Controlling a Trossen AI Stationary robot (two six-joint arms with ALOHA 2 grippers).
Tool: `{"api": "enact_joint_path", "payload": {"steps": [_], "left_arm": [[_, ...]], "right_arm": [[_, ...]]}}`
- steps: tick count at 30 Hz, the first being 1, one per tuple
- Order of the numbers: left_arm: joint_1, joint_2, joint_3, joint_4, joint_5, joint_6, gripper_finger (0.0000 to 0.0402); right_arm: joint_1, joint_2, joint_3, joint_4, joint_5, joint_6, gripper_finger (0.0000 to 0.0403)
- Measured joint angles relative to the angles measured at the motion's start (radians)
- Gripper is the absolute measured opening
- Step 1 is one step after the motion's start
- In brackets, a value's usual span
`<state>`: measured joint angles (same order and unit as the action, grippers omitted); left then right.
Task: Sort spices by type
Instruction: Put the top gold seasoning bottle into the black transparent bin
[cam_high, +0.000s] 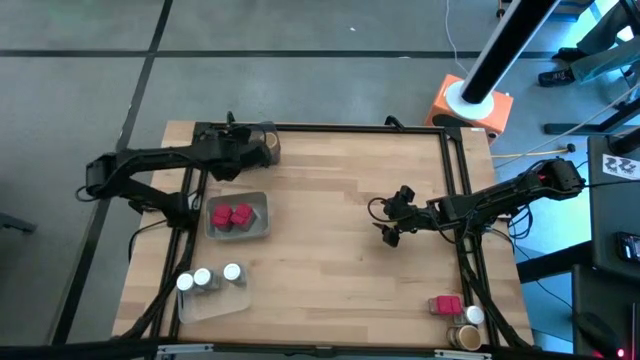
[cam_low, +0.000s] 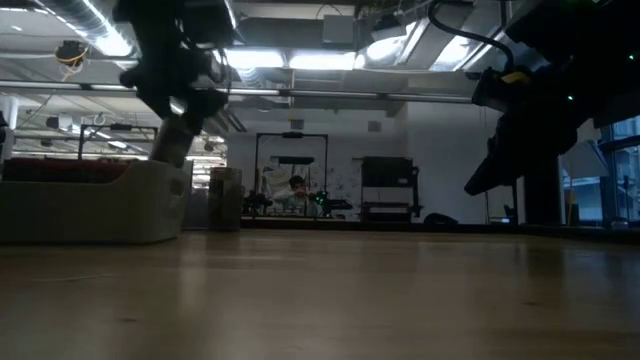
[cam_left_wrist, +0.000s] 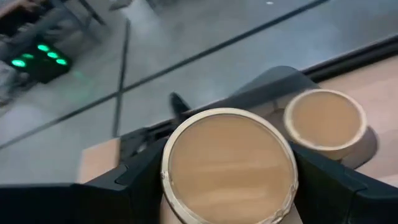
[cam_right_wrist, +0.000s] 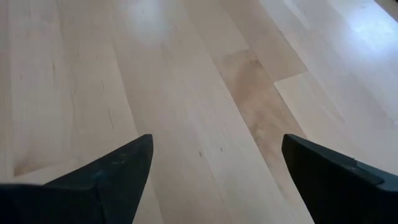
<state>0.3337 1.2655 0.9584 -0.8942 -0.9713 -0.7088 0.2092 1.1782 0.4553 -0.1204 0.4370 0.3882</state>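
Wooden table (cam_high: 330, 260) fills the foreground, bare through the middle, and all the action sits out at its corners. Left arm is up at the 11 o'clock corner, with the left gripper (cam_high: 248, 143) over the small tray (cam_high: 272, 152) there. Its jaws stand wide, but they're pressed to both sides of a tan-topped jar (cam_left_wrist: 227, 165), so that jar is gripped, not loose. Right arm reaches in from 3 o'clock. The right gripper (cam_high: 393, 216) hangs over bare wood a little right of centre, fingers spread wide with nothing between them. On to the sorting stations: the grey tray (cam_high: 258, 200) at 9 o'clock holds the pink-red packets (cam_high: 231, 216), and the clear tray (cam_high: 215, 303) at 7 o'clock carries the white-capped jars (cam_high: 232, 271). From the left wrist, a second tan-topped jar (cam_left_wrist: 324, 119) already stands just beside the one in the jaws. So, by my read, this is the placing step for the brown-lidded kind: a jar is being delivered to its group at 11 o'clock. Next it needs a straight lowering beside its neighbour without knocking it, then a clean release and a lift clear. How high the jar sits above the tray floor, I cannot tell. Down at 5 o'clock three strays wait close together: a pink-red packet (cam_high: 445, 304), a white-capped jar (cam_high: 474, 316) and a tan jar (cam_high: 463, 338). Those look like the right arm's job, and it must swing back toward that corner to reach them. I'd call the task roughly two-thirds done.
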Motion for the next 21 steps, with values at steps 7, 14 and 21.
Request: {"api": "enact_joint_path", "payload": {"steps": [7, 14, 21], "left_arm": [[0.138, 0.0, -0.104, 0.289, 0.109, 0.198, 0.0266], [0.241, 0.0, -0.216, 0.449, 0.16, 0.249, 0.0266], [0.295, 0.0, -0.318, 0.63, 0.21, 0.29, 0.0266]], "right_arm": [[0.0, 0.0, 0.0, 0.0, 0.0, 0.0, 0.0356], [0.0, 0.0, 0.0, 0.0, -0.001, 0.0, 0.0356], [0.0, 0.0, 0.0, 0.0, -0.002, 0.0, 0.0356]]}}
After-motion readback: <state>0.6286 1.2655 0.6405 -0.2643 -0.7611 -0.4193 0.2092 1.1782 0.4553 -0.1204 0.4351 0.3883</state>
